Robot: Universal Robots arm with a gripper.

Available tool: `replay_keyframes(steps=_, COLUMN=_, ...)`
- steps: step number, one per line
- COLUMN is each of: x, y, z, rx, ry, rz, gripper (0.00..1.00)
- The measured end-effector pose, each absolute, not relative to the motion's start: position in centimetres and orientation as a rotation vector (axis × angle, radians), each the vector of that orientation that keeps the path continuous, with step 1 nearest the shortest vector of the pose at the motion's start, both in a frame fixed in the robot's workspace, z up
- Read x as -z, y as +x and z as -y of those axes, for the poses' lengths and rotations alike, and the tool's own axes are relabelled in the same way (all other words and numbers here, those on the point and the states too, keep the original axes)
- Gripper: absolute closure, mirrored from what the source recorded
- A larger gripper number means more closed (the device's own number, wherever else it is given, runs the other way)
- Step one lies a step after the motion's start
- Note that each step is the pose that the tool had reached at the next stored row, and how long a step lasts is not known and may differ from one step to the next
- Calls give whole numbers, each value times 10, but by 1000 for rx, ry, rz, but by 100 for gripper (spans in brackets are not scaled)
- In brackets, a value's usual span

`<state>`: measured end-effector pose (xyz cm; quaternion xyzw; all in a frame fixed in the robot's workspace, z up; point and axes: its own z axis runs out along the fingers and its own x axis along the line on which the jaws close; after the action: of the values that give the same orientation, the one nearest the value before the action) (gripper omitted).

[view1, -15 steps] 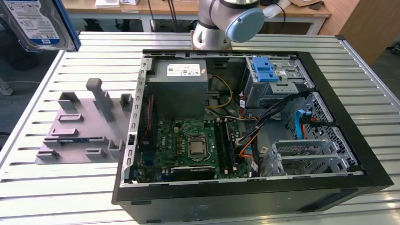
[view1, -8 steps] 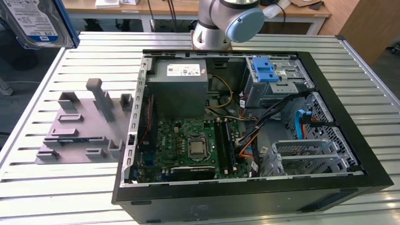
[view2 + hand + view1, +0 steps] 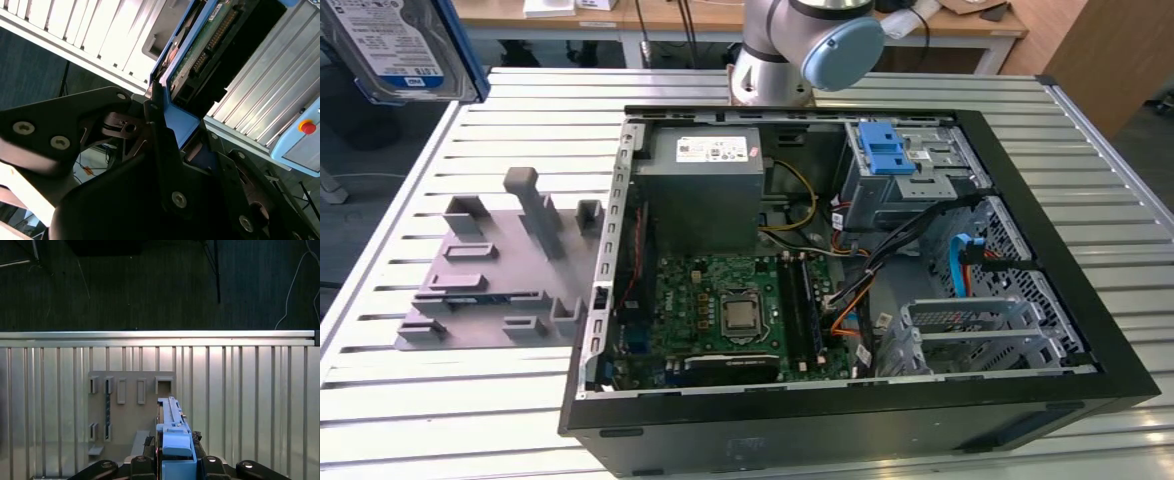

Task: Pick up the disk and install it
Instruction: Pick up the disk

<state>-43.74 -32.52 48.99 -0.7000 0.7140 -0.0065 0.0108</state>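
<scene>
The disk (image 3: 394, 45) hangs high at the exterior view's far left, above the table's edge, its blue-and-white label facing the camera inside a blue carrier frame. In the first wrist view the disk (image 3: 172, 430) stands edge-on, and my gripper (image 3: 175, 455) is shut on the carrier's end. In the second wrist view the disk's green circuit side (image 3: 200, 50) shows, with my gripper (image 3: 170, 125) clamped on the blue frame by a dark finger (image 3: 155, 112). The disk is well above the grey fixture plate (image 3: 130, 405).
The open computer case (image 3: 1067, 290) lies on the slatted table (image 3: 440, 410). Inside are a grey drive cage with a blue bracket (image 3: 887, 150), a power-supply box (image 3: 707, 180), a motherboard (image 3: 734, 310) and a second metal cage (image 3: 974, 330). The grey fixture plate (image 3: 494, 270) lies beside the case.
</scene>
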Motion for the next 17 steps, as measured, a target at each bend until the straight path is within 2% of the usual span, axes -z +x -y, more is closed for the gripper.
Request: replay_keyframes(steps=17, x=-490, y=-427, z=336, rx=20, ry=-2184, rz=-2228, gripper=64)
